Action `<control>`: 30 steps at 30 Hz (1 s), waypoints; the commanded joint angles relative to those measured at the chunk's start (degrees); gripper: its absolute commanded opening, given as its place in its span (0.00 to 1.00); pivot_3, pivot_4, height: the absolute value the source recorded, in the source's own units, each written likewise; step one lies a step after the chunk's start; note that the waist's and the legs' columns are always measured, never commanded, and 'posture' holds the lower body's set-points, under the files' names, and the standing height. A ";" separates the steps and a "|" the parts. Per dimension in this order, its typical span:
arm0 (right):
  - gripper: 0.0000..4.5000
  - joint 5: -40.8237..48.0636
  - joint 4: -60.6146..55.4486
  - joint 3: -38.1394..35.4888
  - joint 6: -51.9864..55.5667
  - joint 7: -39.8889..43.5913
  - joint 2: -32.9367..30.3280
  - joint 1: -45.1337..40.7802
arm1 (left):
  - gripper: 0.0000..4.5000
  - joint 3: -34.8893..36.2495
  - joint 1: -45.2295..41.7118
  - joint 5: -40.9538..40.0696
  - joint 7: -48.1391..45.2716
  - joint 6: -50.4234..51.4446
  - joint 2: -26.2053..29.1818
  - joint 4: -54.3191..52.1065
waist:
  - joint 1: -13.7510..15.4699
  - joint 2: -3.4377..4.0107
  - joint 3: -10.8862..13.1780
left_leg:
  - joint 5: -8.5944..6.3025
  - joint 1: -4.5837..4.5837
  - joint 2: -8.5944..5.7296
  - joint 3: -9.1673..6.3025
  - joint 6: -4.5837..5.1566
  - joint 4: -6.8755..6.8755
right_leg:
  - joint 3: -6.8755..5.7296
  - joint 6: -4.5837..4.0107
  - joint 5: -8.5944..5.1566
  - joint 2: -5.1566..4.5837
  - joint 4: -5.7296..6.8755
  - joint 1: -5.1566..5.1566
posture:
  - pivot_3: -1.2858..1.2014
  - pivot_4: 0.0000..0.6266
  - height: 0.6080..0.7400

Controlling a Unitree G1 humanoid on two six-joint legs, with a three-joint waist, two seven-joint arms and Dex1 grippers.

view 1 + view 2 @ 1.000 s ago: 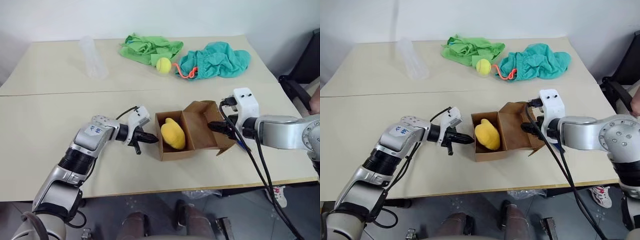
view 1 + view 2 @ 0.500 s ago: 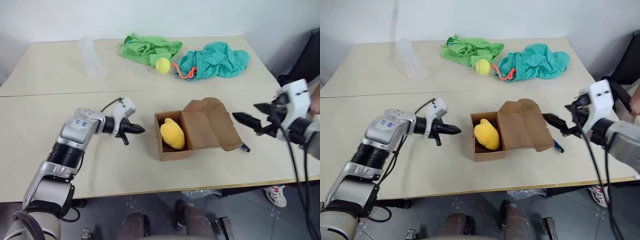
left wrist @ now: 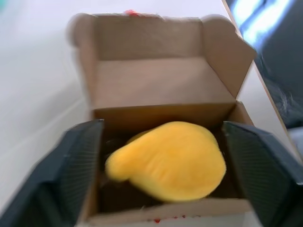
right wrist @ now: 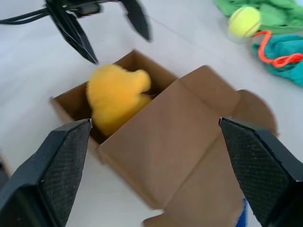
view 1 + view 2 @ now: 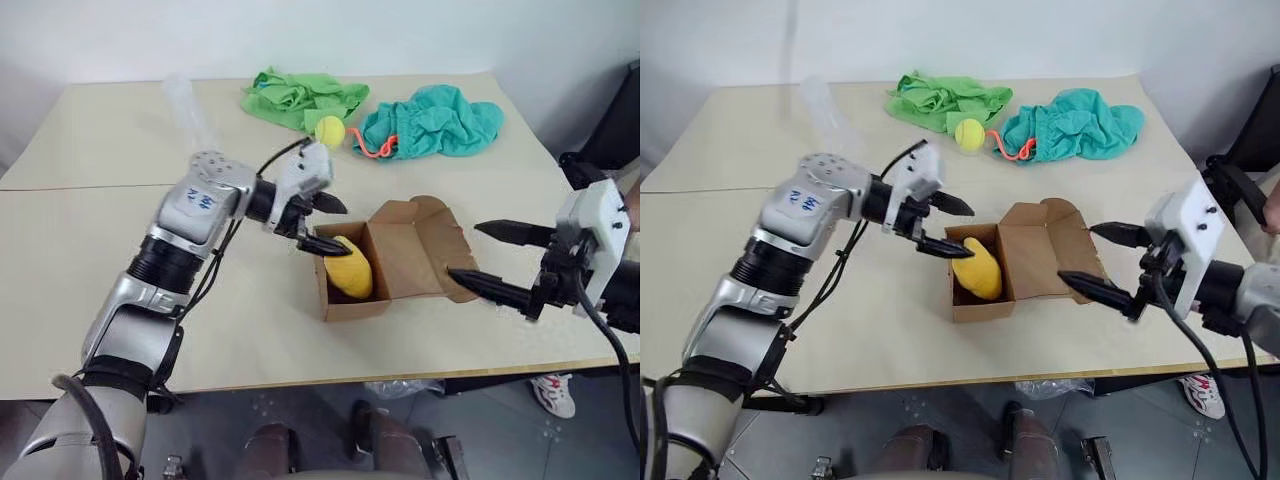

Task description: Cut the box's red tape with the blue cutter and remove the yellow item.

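The brown box (image 5: 400, 262) lies open on the table, its lid flap folded out to the right. The yellow item (image 5: 350, 272) rests inside at the left end. My left gripper (image 5: 338, 228) hovers open over that end, and in the left wrist view its fingers (image 3: 78, 161) straddle the yellow item (image 3: 173, 158) without touching it. A scrap of red tape (image 3: 132, 13) shows on the far flap edge. My right gripper (image 5: 466, 250) hangs open just right of the flap, holding nothing. A sliver of the blue cutter (image 4: 242, 215) lies on the table beside the flap.
At the back of the table lie a green cloth (image 5: 300, 95), a teal cloth (image 5: 430, 120), a tennis ball (image 5: 328, 130) and an orange cord (image 5: 375, 148). A clear plastic cup (image 5: 185, 105) stands back left. The table's front edge (image 5: 330, 385) runs close below the box.
My left gripper has risen, swung right over the box's left end and opened. My right gripper has left the flap, pulled back to the right and opened wide.
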 commanded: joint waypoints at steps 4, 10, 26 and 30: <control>1.00 -3.32 -3.75 -7.24 -2.27 0.99 3.13 4.50 | 0.99 -7.98 -2.95 10.14 -0.59 -8.97 -3.06 3.31 | -0.02 -0.02 0.01 | 0.01 0.02 -0.02 -0.03 0.03 0.03 | 0.02 -0.02 0.04 -0.03 0.00 0.03 | 0.52 0.24 1.00; 1.00 -4.69 -6.42 -8.82 -2.15 -1.57 6.30 7.34 | 0.99 -10.27 -3.90 14.22 -3.11 -13.55 -4.27 7.54 | -0.04 -0.02 0.01 | 0.01 0.03 -0.02 -0.14 0.06 0.06 | 0.05 -0.02 0.05 -0.05 0.03 0.01 | 0.52 0.24 1.00; 1.00 -6.33 -5.76 -11.17 -1.72 -1.97 5.41 8.52 | 0.99 -8.24 -3.38 16.48 -5.77 -18.19 -5.40 9.72 | -0.15 -0.02 0.01 | -0.13 0.04 -0.13 -0.26 0.46 0.32 | 0.37 0.17 0.20 -0.15 0.08 0.01 | 0.52 0.24 1.00; 1.00 -6.98 -4.80 -11.07 -1.64 -1.28 4.74 7.77 | 0.99 -7.65 -2.91 15.48 -6.99 -16.50 -5.58 8.42 | -0.14 -0.02 0.01 | -0.13 0.04 -0.15 -0.26 0.47 0.32 | 0.38 0.18 0.21 -0.16 0.08 0.01 | 0.52 0.24 1.00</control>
